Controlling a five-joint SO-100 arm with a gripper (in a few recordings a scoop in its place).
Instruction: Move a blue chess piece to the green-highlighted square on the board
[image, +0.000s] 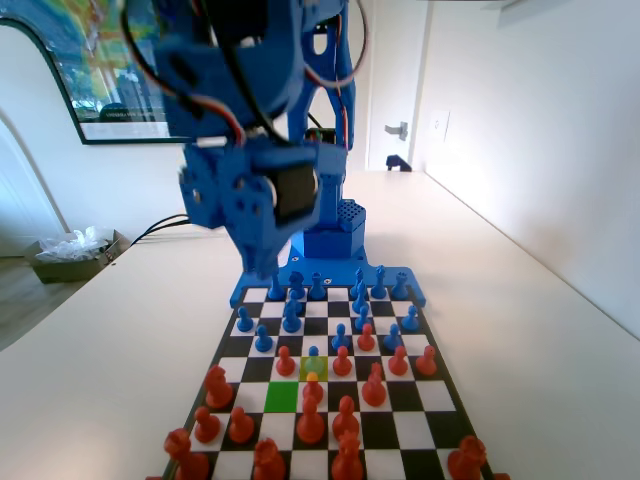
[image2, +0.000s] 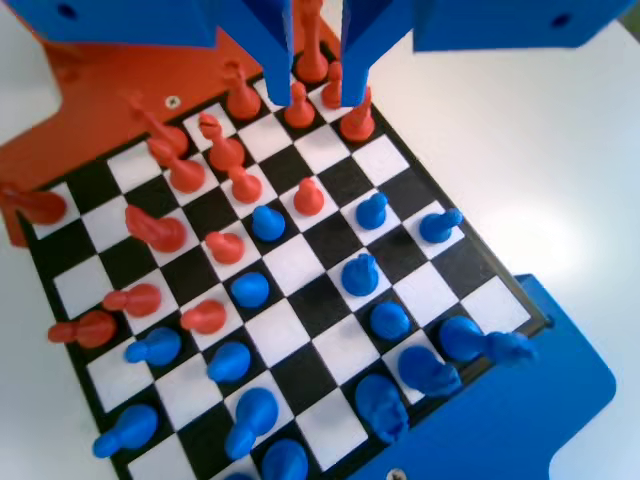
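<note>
The board (image: 432, 397) runs from the near edge toward the blue arm. A bright green-highlighted square (image: 282, 396) lies bare among the red-orange pawns. Just beyond it, on a paler yellow-green square (image: 322, 369), stands the foremost blue chess piece (image: 313, 358), a pawn. In the wrist view this pawn (image2: 267, 222) sits mid-board (image2: 300, 265), close to the red-orange pieces. My gripper (image: 258, 262) hangs high over the far left part of the board, well above the pieces. In the wrist view the gripper (image2: 318, 92) is shut, with nothing between its jaws.
Several red-orange pieces (image: 311, 424) crowd the near rows around the green square. More blue pawns (image: 263, 338) and taller blue back-row pieces (image: 378, 282) fill the far rows. The arm's blue base (image: 325, 240) stands behind the board. White table lies on both sides.
</note>
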